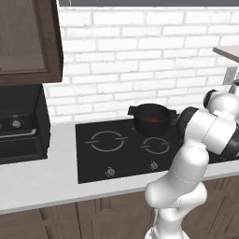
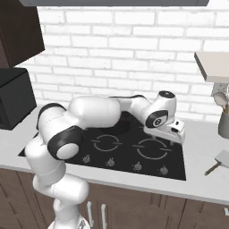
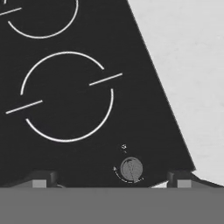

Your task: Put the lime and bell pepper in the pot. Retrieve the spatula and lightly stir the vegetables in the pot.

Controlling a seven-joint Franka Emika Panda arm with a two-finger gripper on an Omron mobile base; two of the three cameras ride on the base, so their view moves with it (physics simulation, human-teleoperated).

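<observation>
Meanwhile the gripper [image 3: 111,179] hangs wide open, empty, over the cooktop [image 3: 65,96] near a knob [image 3: 131,169].

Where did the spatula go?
The spatula lies on the grey counter at the far right of the right base view, right of the black cooktop, below the utensil holder.

A black pot [image 1: 151,119] with a red bell pepper [image 1: 153,120] inside, a black cooktop [image 2: 125,150] marked with white rings, white brick wall [image 2: 120,49], pale grey spatula [image 2: 219,159].
</observation>
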